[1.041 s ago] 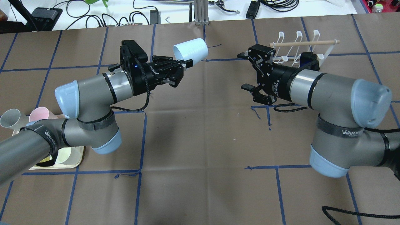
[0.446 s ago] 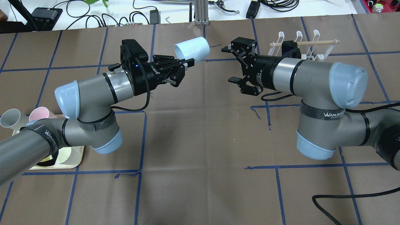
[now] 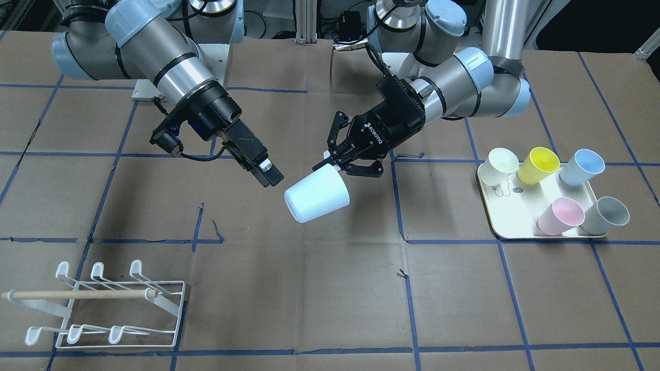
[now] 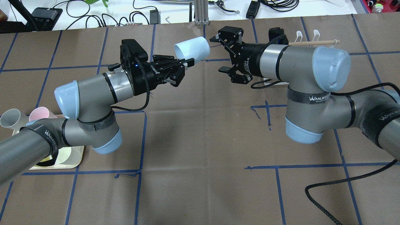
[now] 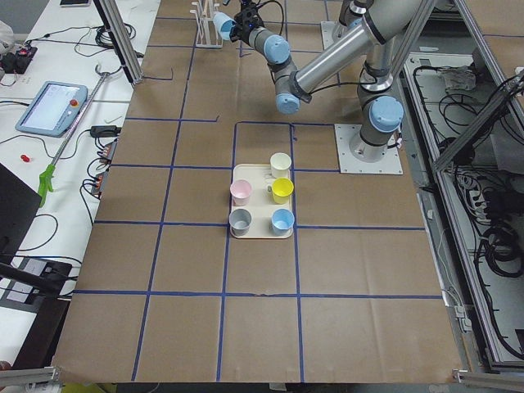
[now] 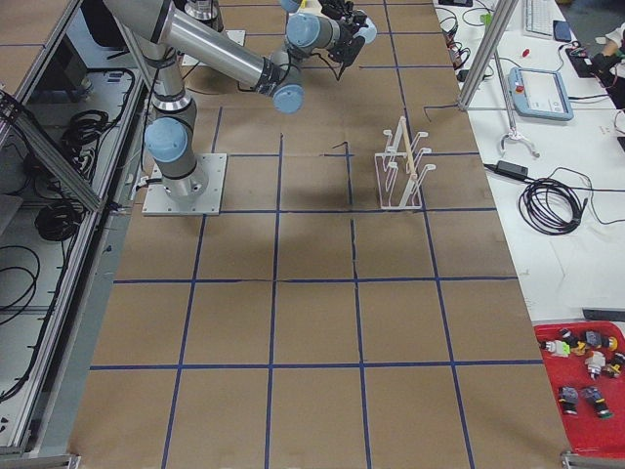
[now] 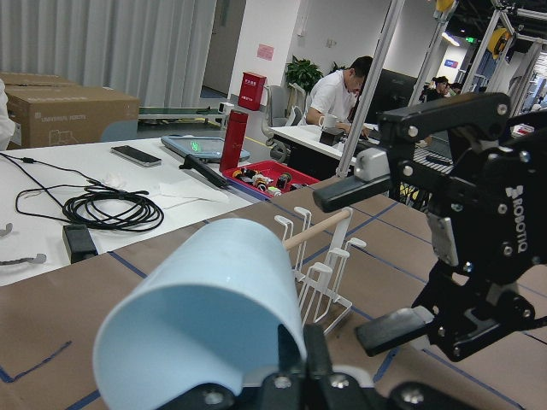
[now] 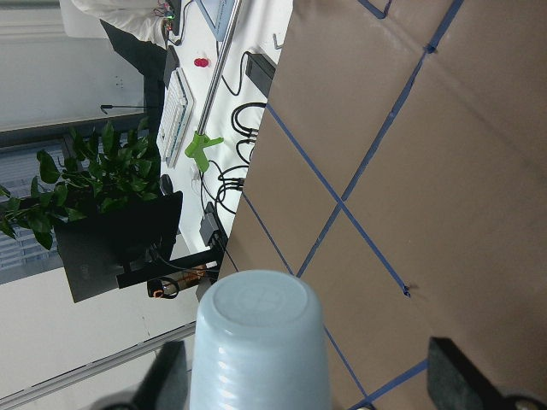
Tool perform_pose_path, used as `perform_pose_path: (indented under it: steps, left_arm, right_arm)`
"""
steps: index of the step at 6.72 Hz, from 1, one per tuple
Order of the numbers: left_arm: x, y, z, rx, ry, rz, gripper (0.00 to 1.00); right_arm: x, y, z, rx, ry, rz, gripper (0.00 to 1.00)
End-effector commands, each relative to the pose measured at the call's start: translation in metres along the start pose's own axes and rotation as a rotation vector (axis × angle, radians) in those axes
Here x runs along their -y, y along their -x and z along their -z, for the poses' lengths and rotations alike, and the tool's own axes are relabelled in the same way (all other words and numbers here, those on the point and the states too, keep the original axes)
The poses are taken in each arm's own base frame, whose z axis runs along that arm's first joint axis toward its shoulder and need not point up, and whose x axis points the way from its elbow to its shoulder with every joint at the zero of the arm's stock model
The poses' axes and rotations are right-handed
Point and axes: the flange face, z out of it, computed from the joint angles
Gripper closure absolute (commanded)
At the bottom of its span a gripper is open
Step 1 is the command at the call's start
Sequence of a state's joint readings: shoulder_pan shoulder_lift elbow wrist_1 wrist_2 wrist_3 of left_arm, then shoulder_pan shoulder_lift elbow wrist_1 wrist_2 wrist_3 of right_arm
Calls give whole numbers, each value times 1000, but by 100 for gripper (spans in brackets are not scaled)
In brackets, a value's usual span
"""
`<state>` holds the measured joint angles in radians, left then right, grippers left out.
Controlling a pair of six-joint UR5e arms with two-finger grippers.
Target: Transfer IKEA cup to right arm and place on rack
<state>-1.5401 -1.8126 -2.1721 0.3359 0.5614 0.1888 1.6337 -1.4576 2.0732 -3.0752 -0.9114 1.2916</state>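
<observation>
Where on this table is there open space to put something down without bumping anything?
The broad stretch of table between the rack and the tray, on the operators' side, is bare. Crowded: the tray with its five cups, and the middle, where the left gripper holds the pale cup near the open right gripper.

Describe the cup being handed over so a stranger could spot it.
Over the middle of the table, the left gripper holds a pale cup by its rim, tipped sideways in the air. Unlike the five cups standing on the tray, it is off the table and aimed base-first at the open right gripper.
</observation>
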Motion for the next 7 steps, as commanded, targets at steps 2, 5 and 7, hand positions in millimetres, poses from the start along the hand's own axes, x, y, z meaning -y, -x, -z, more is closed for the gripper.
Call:
perform_pose_path:
  steps: [2, 5, 7]
  left_arm:
    - [0, 0, 0, -2, 0, 1, 100]
    - [0, 0, 0, 0, 0, 1, 100]
    - [2, -1, 1, 1, -3, -3, 100]
  right_arm:
    - [-3, 13, -21, -4, 21, 20, 2]
    - [-4, 21, -41, -8, 41, 29, 3]
    - [-1, 21, -52, -15, 49, 27, 3]
